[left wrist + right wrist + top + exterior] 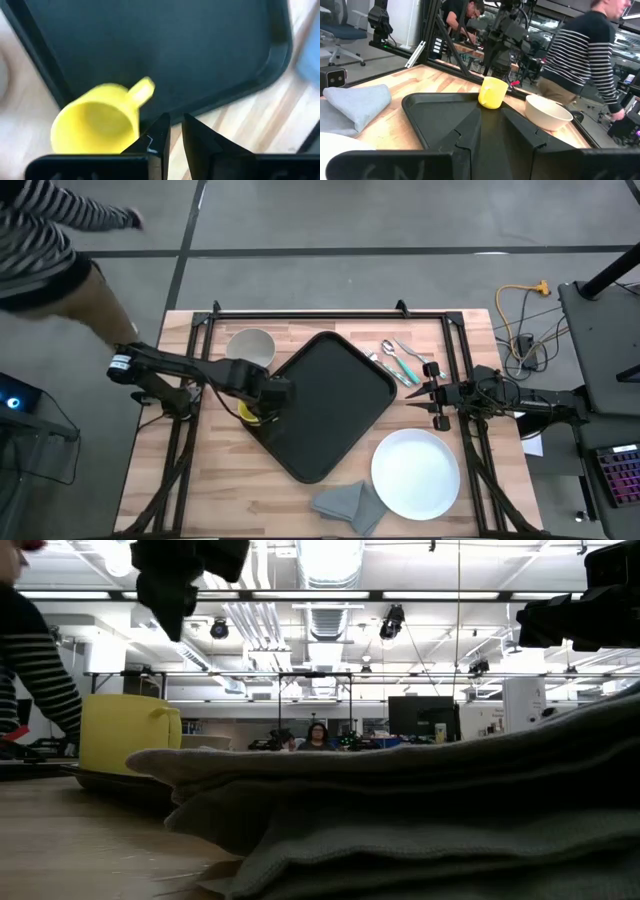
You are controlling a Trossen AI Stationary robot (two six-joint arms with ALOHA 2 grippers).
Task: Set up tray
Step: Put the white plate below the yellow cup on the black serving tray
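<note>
The black tray (335,400) lies cornerwise at the table's middle. A yellow cup (247,414) stands upright on its base at the tray's left corner (492,92), its handle toward the tray's middle (142,90). My left gripper (175,122) hangs above the cup (272,393), pointing down. Its fingers are shut to a narrow slit with nothing between them, clear of the cup. At the table's right side my right gripper (432,393) waits level, pointing at the tray (491,112), slightly open and holding nothing.
A pale bowl (250,345) stands behind the cup. Cutlery (400,360) lies at the far right. A white plate (415,472) and a folded grey napkin (348,505) are at the near edge. A person in a striped top (50,240) moves beyond the far left corner.
</note>
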